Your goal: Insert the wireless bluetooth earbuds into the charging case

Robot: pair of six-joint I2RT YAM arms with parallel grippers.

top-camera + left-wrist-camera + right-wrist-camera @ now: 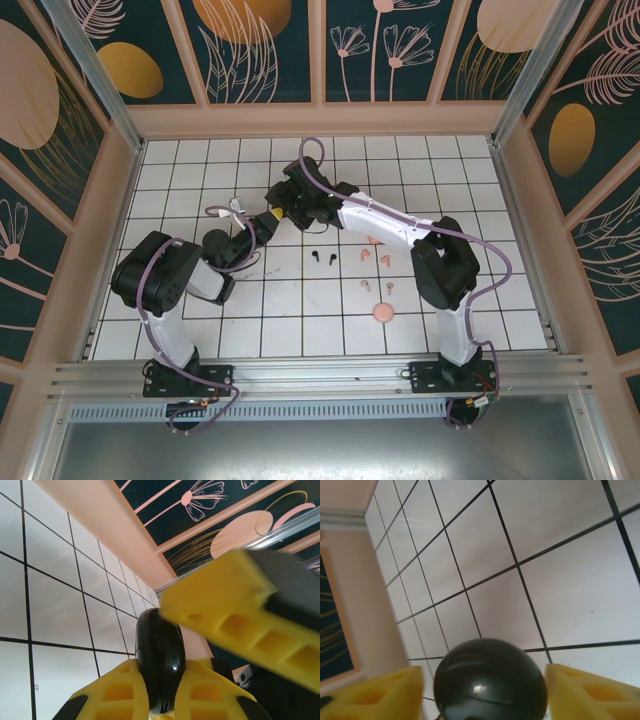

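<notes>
Case [159,645], black, lid looks shut, clamped in left tool [160,692]. Right tool [485,695] jaws spread either side, gaps showing. Likely step: open lid. Hold left firm, right close low, pry gently. Black buds [315,257] on worktop [300,320] at 6 o'clock of tools, pink buds [385,260] at 4.

You're looking into a robot test cell, a lab rig rather than any lived-in room. The worktop [200,330] is a white grid of tiles boxed in by pale peach framing [320,120] and aluminium posts [90,70]. The walls [260,50] are printed panels of flowers and leaves on dark teal. The left arm [165,275] and right arm [445,265] are bolted to an aluminium rail [320,372] along the worktop's near edge
</notes>
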